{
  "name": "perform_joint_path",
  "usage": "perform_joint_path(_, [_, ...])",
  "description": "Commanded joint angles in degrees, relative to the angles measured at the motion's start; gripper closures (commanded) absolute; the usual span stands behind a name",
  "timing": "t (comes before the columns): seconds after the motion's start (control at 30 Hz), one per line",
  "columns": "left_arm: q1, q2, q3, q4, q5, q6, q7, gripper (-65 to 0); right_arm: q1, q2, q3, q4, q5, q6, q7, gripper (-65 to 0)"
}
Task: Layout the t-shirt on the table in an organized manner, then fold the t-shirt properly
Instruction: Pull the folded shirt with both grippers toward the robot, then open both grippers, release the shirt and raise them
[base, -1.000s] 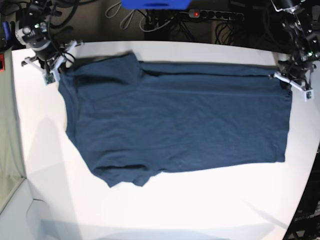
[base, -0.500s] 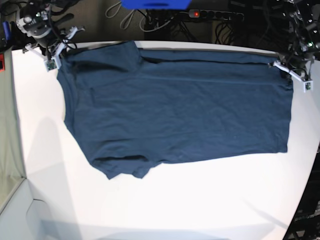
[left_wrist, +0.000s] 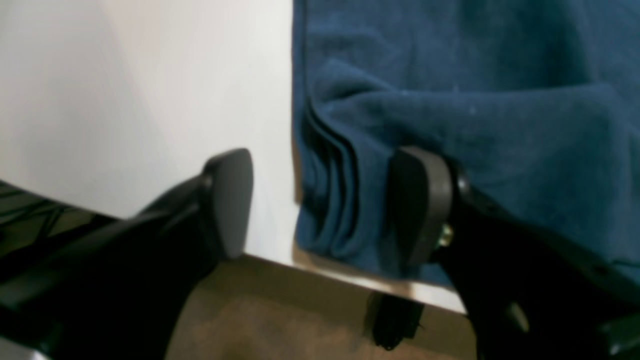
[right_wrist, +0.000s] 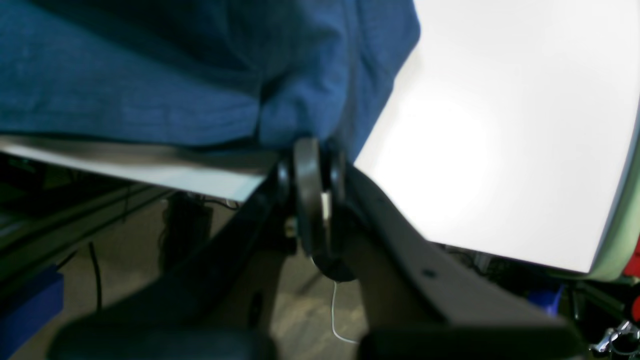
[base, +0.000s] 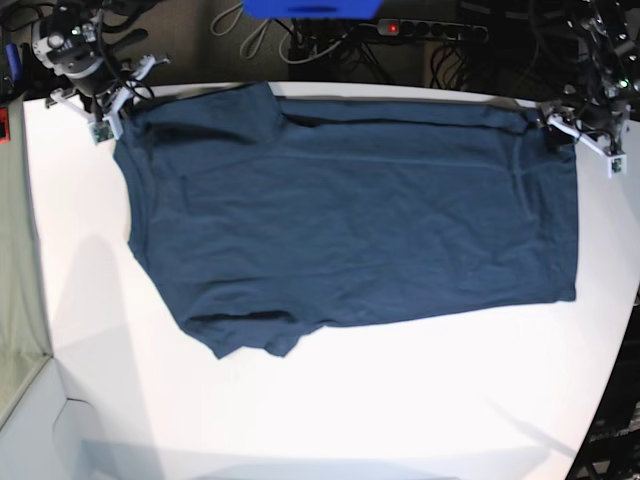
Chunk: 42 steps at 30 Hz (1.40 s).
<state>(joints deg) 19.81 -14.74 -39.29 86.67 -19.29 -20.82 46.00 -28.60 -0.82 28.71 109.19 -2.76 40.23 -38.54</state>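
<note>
Left gripper (left_wrist: 320, 205) at the far table edge, jaws spread: one pad over bare white top, the other resting on bunched cloth at the hem corner, nothing pinched between them. Right gripper (right_wrist: 315, 195) at the opposite far corner, pads pressed together on a fold of the t-shirt (base: 350, 230) just past the edge.

T-shirt lies spread across the table (base: 420, 400), long axis side to side, top edge along the far rim, one sleeve folded near the front-left of the base view. Cloth mostly flat; pleats gathered by the left pad.

Judged step: layout nearly finished, corners being let go. To do it well:
- lift the left arm straight up so the resting pad does not drag the pleats further;
- free the right corner the same way, low and without a sideways pull;
- check that the far hem sits on the table, not draped over the rim;
- flatten the near sleeve before any fold.
</note>
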Motion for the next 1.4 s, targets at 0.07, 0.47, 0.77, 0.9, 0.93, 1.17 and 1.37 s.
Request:
perform_joint_path(0.07, [2.21,-0.69,-0.23,0.58,0.52,-0.06,0.64,-42.6,-0.02,0.34,-0.01,0.84,0.44,-0.23,0.79,0.0])
perform_joint_path(0.47, [4.85,1.25,-6.38,6.56,0.52,-0.06,0.55,-42.6,0.78,-1.77,-0.09,0.75,0.17,-0.23,0.70,0.0])
perform_joint_path(0.77, [-0.08,2.13,-11.39,8.84,0.52,-0.06,0.90,-42.6,0.78,-1.95,-0.18,0.84,0.26,-0.23,0.70,0.0])
perform_joint_path(0.9, [-0.69,2.04,-11.57,10.86,0.52,-0.06,1.17,-42.6,0.78,-1.95,0.17,1.10,0.35,-0.23,0.70,0.0])
perform_joint_path(0.93, [-0.69,1.95,-11.57,11.22,0.52,-0.06,1.17,-42.6,0.78,-1.95,0.17,1.10,0.35,-0.23,0.70,0.0])
perform_joint_path(1.17, [-0.78,1.95,-17.02,13.06,0.52,-1.64,1.17,-42.7,0.34,-1.77,0.26,1.01,0.08,-0.23,0.70,-0.2])
perform_joint_path(1.37, [-0.87,1.60,-20.54,12.62,0.96,-13.86,1.17,-42.7,-1.69,-1.77,0.26,1.10,0.08,-0.23,0.61,-22.3])
